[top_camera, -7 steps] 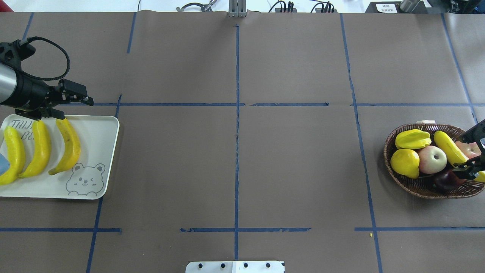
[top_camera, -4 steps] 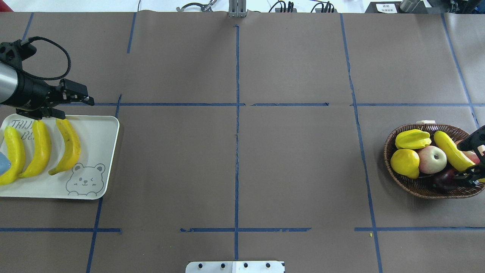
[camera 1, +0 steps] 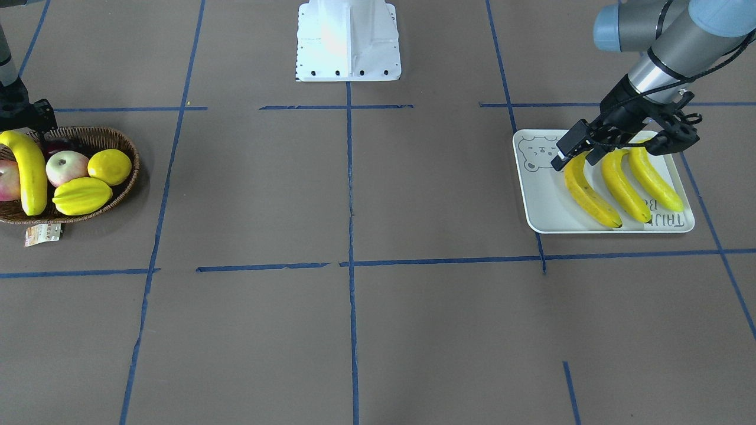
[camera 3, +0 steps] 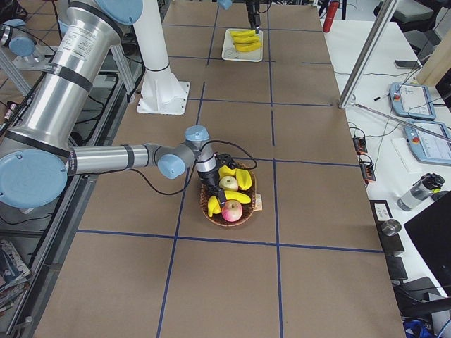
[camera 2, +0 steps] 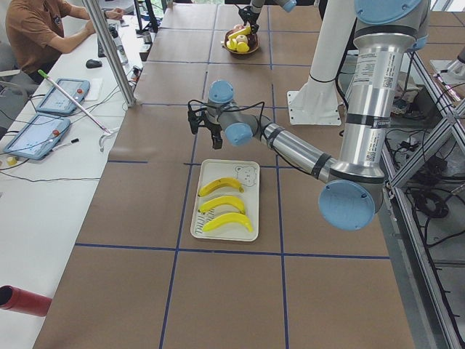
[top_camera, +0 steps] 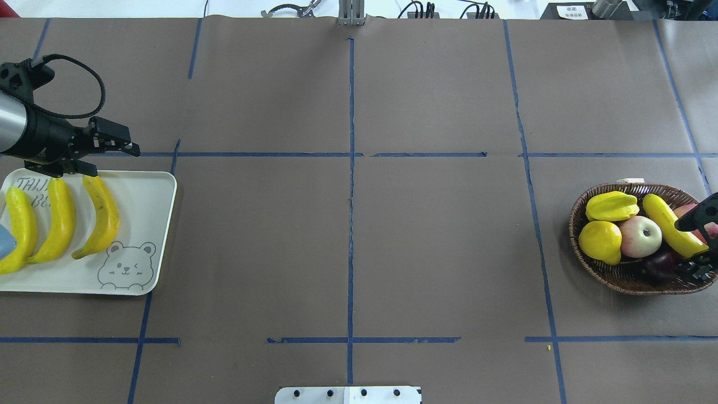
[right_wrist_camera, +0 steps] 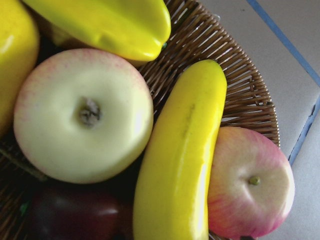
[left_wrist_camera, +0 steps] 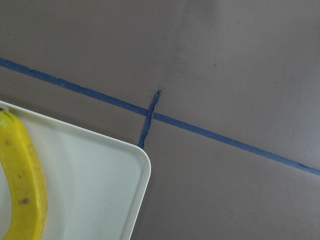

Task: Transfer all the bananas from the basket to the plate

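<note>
Now, the last pick. Three bananas [top_camera: 59,219] lie side by side on the plate [top_camera: 140,224] at the table's left. The fourth banana [top_camera: 670,224] lies in the basket [top_camera: 617,278] at the right, wedged between two apples [top_camera: 640,235], its far end beside the starfruit [top_camera: 611,206]. My right hand [top_camera: 698,241] hangs over the banana's near end with its fingers spread to either side; whether they touch it I cannot tell. My left hand [top_camera: 106,158] hovers spread and empty over the plate's far edge. To do this step well, I judge I should lower until the fingers slip past the apples, pinch across the banana's width rather than along its curve, close gently, and lift straight up so that no neighbouring fruit rolls out.
</note>
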Controlling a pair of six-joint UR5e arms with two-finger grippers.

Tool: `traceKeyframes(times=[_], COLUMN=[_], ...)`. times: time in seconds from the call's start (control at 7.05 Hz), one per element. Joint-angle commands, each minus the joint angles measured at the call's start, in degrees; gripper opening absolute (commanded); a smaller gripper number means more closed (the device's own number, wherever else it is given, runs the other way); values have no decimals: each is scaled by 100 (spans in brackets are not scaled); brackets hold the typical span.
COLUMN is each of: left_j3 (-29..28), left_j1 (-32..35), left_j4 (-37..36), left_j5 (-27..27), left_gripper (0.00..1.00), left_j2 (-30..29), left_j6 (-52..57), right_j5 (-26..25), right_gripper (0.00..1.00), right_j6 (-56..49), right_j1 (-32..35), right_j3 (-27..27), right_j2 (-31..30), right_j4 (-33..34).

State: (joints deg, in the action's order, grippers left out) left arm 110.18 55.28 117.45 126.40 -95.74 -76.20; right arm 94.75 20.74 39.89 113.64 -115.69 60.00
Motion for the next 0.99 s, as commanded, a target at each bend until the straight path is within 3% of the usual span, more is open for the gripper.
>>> traceKeyframes(times=[0.0, 0.14, 0.43, 0.57, 0.85], left_j3=[29, 30, 21, 12, 3], left_j1=[0, 0, 0, 0, 0], left_j4=[6, -2, -3, -3, -3], left_j5=[16, 16, 16, 16, 16], left_gripper=[99, 99, 99, 99, 99], left_j2=[3, 3, 3, 3, -6], left_j6=[-9, -9, -9, -9, -9], right_j5=[-1, 8, 26, 348, 1452], right_gripper=[22, 7, 3, 3, 2], right_j6=[0, 0, -9, -9, -279], right_j1=[1, 19, 71, 341, 1306], right_j3=[-8, 9, 280, 412, 720], right_j2=[3, -6, -67, -103, -51], right_j4=[-6, -15, -15, -15, -15])
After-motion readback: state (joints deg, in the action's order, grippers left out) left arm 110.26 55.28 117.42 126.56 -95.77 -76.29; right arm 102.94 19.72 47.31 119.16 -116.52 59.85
